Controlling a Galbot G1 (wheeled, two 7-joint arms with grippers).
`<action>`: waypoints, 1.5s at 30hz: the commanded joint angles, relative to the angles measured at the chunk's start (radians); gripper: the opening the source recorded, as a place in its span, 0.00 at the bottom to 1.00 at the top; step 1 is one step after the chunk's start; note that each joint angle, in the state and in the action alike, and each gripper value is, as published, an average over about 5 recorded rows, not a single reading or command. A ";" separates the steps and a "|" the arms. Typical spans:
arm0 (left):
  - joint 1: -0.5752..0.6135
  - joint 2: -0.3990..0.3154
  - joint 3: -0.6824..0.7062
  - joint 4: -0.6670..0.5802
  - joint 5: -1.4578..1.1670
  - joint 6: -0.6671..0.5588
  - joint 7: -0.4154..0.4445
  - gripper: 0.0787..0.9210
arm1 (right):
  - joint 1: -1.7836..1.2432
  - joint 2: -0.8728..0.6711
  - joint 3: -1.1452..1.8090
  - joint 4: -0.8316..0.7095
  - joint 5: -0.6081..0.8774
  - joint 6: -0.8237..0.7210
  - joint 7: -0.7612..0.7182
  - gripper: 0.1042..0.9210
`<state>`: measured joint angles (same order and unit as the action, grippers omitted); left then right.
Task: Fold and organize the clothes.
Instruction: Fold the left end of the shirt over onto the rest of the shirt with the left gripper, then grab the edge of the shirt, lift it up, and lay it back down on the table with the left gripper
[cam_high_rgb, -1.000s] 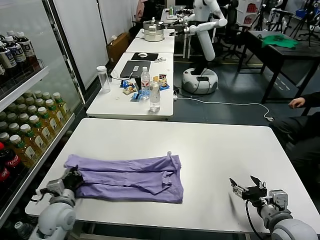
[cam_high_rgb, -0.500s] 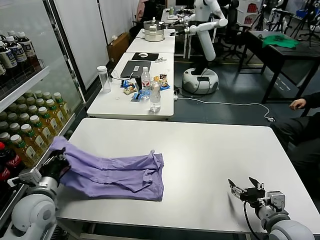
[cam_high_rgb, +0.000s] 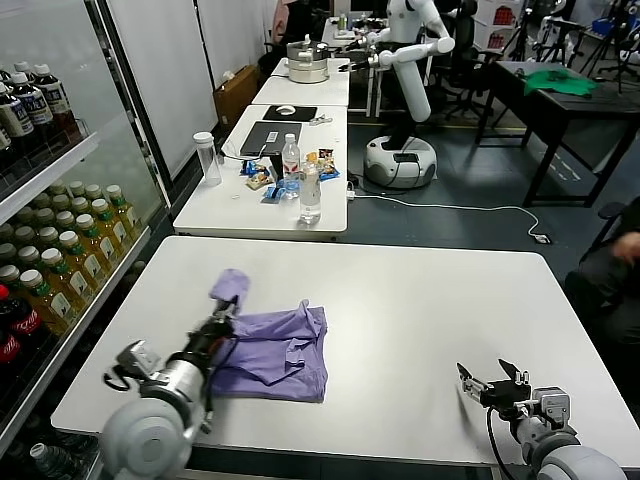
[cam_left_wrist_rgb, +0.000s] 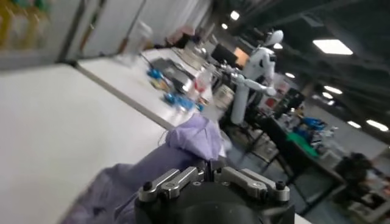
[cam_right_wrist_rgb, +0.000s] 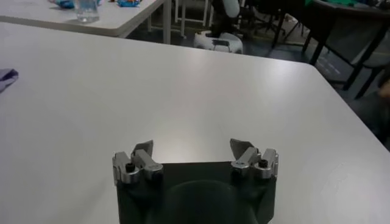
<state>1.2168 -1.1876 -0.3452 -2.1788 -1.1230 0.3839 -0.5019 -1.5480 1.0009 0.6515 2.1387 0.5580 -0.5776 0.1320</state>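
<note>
The lavender T-shirt (cam_high_rgb: 280, 350) lies bunched on the near left part of the white table (cam_high_rgb: 420, 290). My left gripper (cam_high_rgb: 222, 322) is shut on one end of the shirt and holds that end lifted above the rest, over the shirt's left part. In the left wrist view the jaws are closed on purple fabric (cam_left_wrist_rgb: 194, 137). My right gripper (cam_high_rgb: 492, 381) is open and empty, low over the table's near right corner; its spread fingers (cam_right_wrist_rgb: 142, 159) show in the right wrist view, with a shirt edge (cam_right_wrist_rgb: 6, 77) far off.
A drinks shelf (cam_high_rgb: 40, 250) stands along the table's left side. Another table (cam_high_rgb: 270, 190) with bottles, snacks and a laptop stands beyond. A green cloth (cam_high_rgb: 560, 80) lies on a dark table at the far right, near a white robot (cam_high_rgb: 410, 60).
My left gripper has carried the shirt's left end up from the left edge and rightward over the shirt, folding it shorter. My right gripper has stayed nearly still.
</note>
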 joint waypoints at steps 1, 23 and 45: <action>-0.096 -0.148 0.193 0.098 -0.070 -0.003 -0.017 0.05 | 0.003 -0.004 -0.007 -0.002 -0.005 0.001 -0.001 0.88; -0.131 -0.165 0.286 0.203 0.226 0.000 0.153 0.41 | 0.033 -0.026 -0.020 -0.038 0.001 0.009 -0.007 0.88; 0.094 0.026 0.092 0.262 0.966 -0.023 0.114 0.88 | 0.052 -0.010 -0.035 -0.047 -0.002 0.013 -0.008 0.88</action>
<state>1.2443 -1.2121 -0.2126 -1.9331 -0.3836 0.3192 -0.3920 -1.4973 0.9894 0.6155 2.0896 0.5566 -0.5651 0.1235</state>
